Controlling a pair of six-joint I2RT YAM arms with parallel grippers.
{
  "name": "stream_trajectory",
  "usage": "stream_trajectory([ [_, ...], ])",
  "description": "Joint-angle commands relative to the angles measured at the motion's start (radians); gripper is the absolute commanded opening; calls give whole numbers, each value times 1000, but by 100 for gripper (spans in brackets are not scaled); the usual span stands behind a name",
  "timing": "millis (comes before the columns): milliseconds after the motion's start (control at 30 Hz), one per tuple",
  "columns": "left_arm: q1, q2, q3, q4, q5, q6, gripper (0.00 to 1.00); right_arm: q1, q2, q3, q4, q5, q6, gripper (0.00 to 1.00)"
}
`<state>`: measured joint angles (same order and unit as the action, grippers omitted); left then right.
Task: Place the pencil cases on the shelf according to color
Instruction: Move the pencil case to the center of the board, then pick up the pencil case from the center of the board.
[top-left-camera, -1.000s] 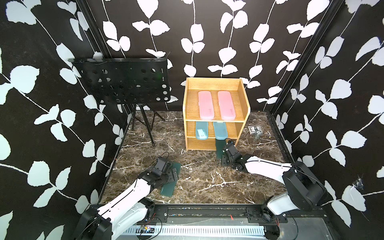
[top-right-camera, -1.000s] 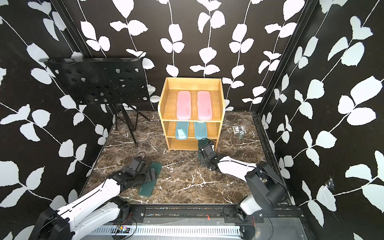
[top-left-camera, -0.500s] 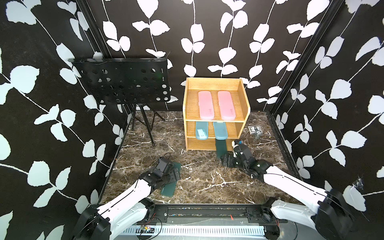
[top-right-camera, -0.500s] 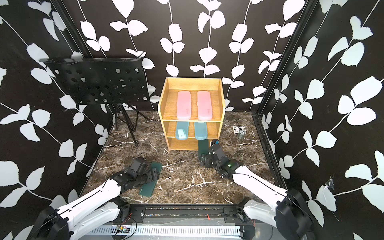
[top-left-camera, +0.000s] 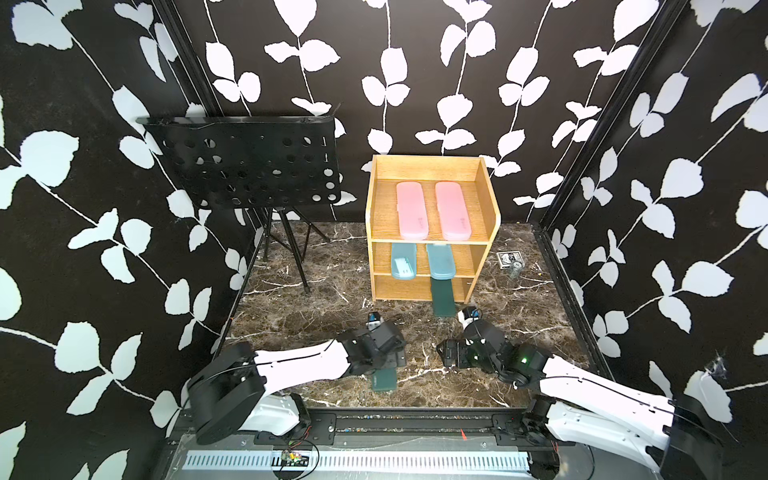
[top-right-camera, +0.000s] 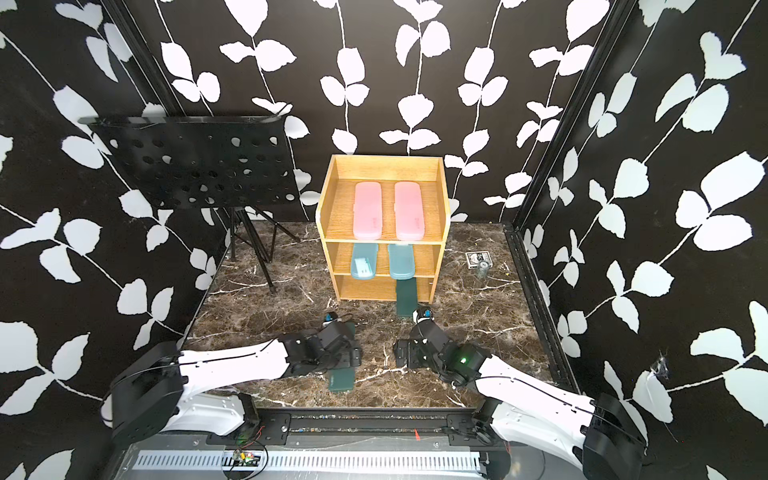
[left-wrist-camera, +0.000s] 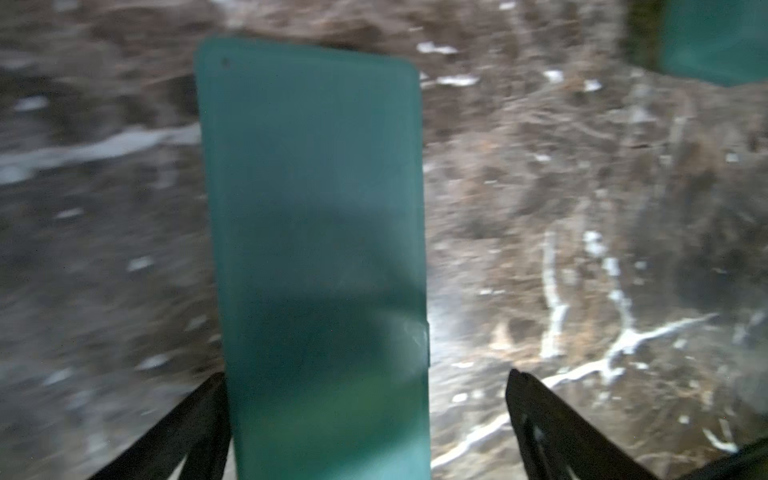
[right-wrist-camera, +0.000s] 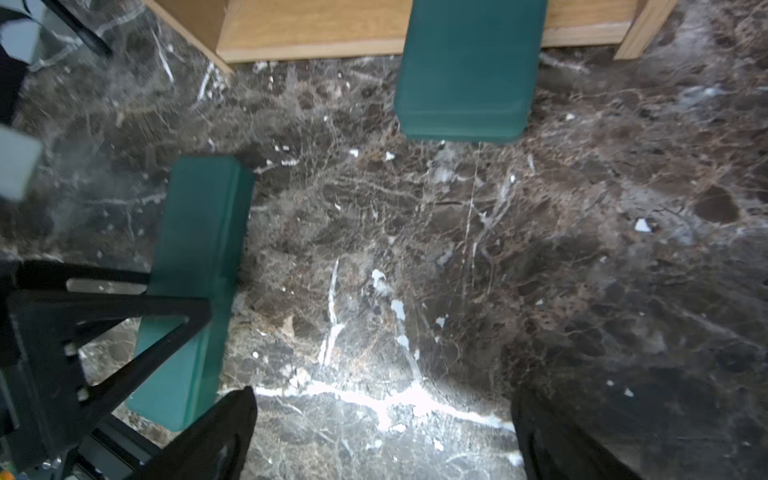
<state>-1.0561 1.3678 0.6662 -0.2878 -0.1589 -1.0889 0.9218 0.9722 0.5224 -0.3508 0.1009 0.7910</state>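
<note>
The shelf (top-left-camera: 428, 168) is seen at the back of the marble floor (top-left-camera: 332, 316), and its top tier is filled: two pink cases (top-left-camera: 411, 210) (top-left-camera: 452, 211) are laid there side by side, lengthwise, with a gap between them. On the middle tier two blue cases (top-left-camera: 403, 262) (top-left-camera: 440, 261) are lodged side by side, their front ends poking past the tier's edge. Down at the bottom tier, the first green case (top-left-camera: 442, 297) is only partly housed: its back end is inside the shelf and its front end is lying out on the floor before the shelf. The right gripper (right-wrist-camera: 382, 392) is seen low in front of the shelf, near that case's free end but clear of it. Its jaws are spread wide, with only bare floor between them. The second green case (top-left-camera: 384, 380) is found well out in front of the shelf, on the left arm's side, and is mostly hidden under the arm in both top views. It is straddled by the left gripper (left-wrist-camera: 366, 376), whose jaws are spread wider than the case. One finger (left-wrist-camera: 203, 415) is seen at the case's long edge, the other apart from it. This case is lying flat. A black music stand (top-left-camera: 245, 166) is set beside the shelf, and a small dark box (top-left-camera: 505, 258) is seen on the floor at the shelf's other side.
</note>
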Motion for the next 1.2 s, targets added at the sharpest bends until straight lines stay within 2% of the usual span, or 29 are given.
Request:
stream_trajectory([
  [0,-1,-8,19,-8,-75,-26,99,46,51,56,-31,70,30,99],
  [267,5,-305,49,-389,-334,53,99,181,259,156,28,127,102,99],
  [333,43,-374,24,-405,-305,111,99,224,320,202,1,188,148,99],
  [400,140,-412,0,-396,-200,183,99,270,375,240,-19,243,196,99],
  [433,172,-417,2,-425,-185,185,99,282,393,260,-31,257,223,99],
  [500,188,-423,14,-476,-207,199,99,304,431,285,-32,262,268,99],
  [633,196,-415,6,-468,-232,207,99,315,496,317,-17,247,321,99],
  [767,296,-360,-25,-432,-168,204,99,333,565,374,-29,280,339,99],
  [967,423,-344,-22,-418,-136,283,99,384,669,522,-141,338,350,99],
  [1167,468,-376,-49,-382,-113,294,99,425,797,674,-266,364,366,99],
])
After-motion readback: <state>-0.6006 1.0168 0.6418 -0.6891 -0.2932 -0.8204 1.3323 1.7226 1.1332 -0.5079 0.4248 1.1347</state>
